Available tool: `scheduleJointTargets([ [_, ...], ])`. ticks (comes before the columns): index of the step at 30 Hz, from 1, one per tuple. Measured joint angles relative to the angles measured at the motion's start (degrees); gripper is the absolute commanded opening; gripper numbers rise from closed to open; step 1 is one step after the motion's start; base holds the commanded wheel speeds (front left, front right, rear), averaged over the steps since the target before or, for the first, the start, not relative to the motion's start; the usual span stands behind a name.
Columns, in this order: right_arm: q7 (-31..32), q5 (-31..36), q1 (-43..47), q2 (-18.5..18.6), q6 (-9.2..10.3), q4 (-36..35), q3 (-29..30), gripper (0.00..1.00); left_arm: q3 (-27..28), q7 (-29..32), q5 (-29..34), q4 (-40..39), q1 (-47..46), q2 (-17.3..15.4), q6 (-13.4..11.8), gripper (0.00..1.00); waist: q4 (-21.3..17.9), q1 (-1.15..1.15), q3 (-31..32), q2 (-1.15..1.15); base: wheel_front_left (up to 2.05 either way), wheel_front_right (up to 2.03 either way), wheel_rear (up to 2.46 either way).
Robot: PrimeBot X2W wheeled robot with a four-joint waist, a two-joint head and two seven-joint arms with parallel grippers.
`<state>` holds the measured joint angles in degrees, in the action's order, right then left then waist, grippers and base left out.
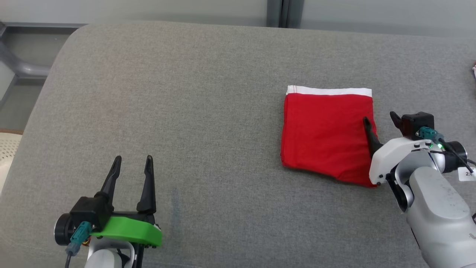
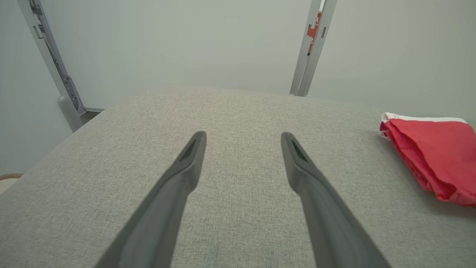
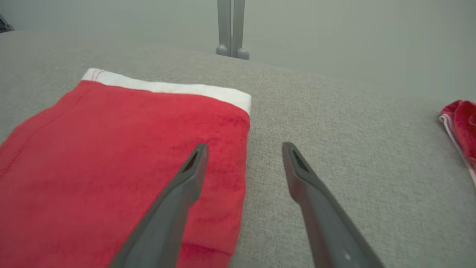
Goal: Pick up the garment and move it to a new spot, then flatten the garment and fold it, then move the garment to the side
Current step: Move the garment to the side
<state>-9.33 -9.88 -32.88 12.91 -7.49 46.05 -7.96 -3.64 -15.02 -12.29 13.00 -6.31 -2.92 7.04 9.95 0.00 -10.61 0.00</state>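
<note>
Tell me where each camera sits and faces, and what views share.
Head view: on the head, looking down at the grey cushion; left gripper lower left, right gripper at the red garment.
Left wrist view: on that wrist, along open fingers over bare cushion.
Right wrist view: on that wrist, fingers straddling the garment's edge.
All show the garment.

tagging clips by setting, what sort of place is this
Probably a lab or test cell, not a home: a grey fabric-covered pad serves as the worktop, plain pale wall panels joined by a metal post stand behind it, and a folded red garment lies on it.
</note>
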Motion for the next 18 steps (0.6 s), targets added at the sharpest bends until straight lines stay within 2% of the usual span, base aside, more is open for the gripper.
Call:
scheduleJointTargets([
  [9,0.12,-4.16,-1.5,-1.57,-0.01,9.22,-2.03,1.0,-0.33,0.0,-0.6,0.54,-0.55,0.0,-0.48,1.0,0.93,0.0,-2.14,0.0,0.0,0.0,0.0],
  [10,0.6,-4.38,-1.91,-1.65,-0.02,10.13,-2.45,0.97,-0.35,0.0,-0.6,0.63,-0.63,0.01,-0.48,1.0,0.85,0.0,-2.18,0.0,0.0,0.0,0.0],
  [11,0.8,-4.9,-2.33,-1.86,-0.02,10.81,-2.82,0.49,-0.37,0.0,-0.6,0.71,-0.76,0.01,-0.48,1.0,0.77,0.0,-2.16,0.0,0.0,0.0,0.0],
  [12,1.04,-5.65,-2.54,-2.16,-0.02,11.22,-3.11,0.32,-0.44,0.0,-0.59,0.74,-0.86,0.01,-0.48,1.0,0.71,0.0,-2.11,0.0,0.0,0.0,0.0],
  [13,1.18,-6.88,-2.63,-2.65,-0.02,11.51,-3.59,0.0,-0.55,0.0,-0.59,0.74,-0.95,0.01,-0.49,1.0,0.63,0.0,-2.05,0.0,0.0,0.0,0.0],
  [18,0.64,-9.31,-3.37,-2.52,-0.09,11.73,-7.31,0.0,-0.79,0.0,-0.6,0.73,-0.99,0.02,-0.57,1.0,-0.34,0.0,-1.88,0.0,0.0,0.0,0.0],
])
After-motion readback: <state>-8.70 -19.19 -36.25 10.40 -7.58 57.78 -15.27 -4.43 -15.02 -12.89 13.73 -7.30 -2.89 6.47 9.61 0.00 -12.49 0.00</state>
